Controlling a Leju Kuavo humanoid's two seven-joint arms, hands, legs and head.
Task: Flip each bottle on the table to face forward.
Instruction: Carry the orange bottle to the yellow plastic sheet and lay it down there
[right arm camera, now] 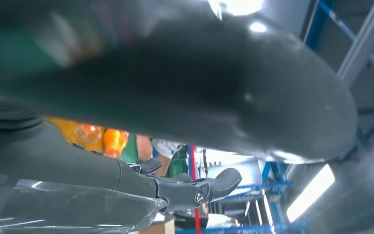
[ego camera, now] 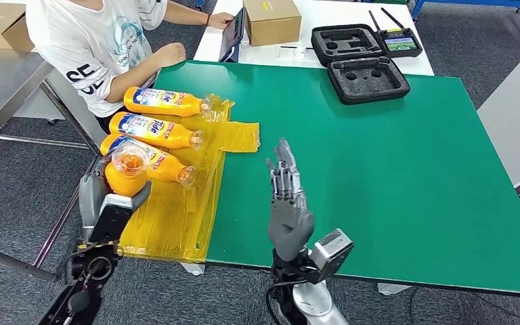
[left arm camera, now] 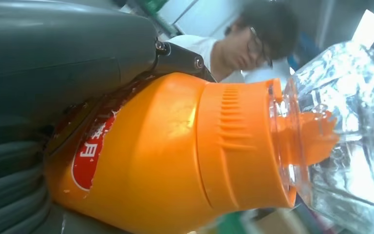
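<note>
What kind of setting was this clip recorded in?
Probably a robotics lab or industrial workshop: a green work table, open foam-lined equipment cases beside a handheld controller with a screen, cardboard boxes, and blue metal racking.

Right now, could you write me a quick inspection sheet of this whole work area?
Surface: green table, a yellow plastic sheet over its near left corner.
Job's things: three orange bottles lying on the sheet; a fourth bottle lifted in the left hand.
Clutter: two black foam cases, a cardboard box, a handheld controller.
Hands: left hand grips the fourth bottle; right hand raised, fingers straight, holding nothing.
Cables: black ones along the robot's arms, near the wrists.
Surroundings: a seated person at the far left corner; grey floor.
</note>
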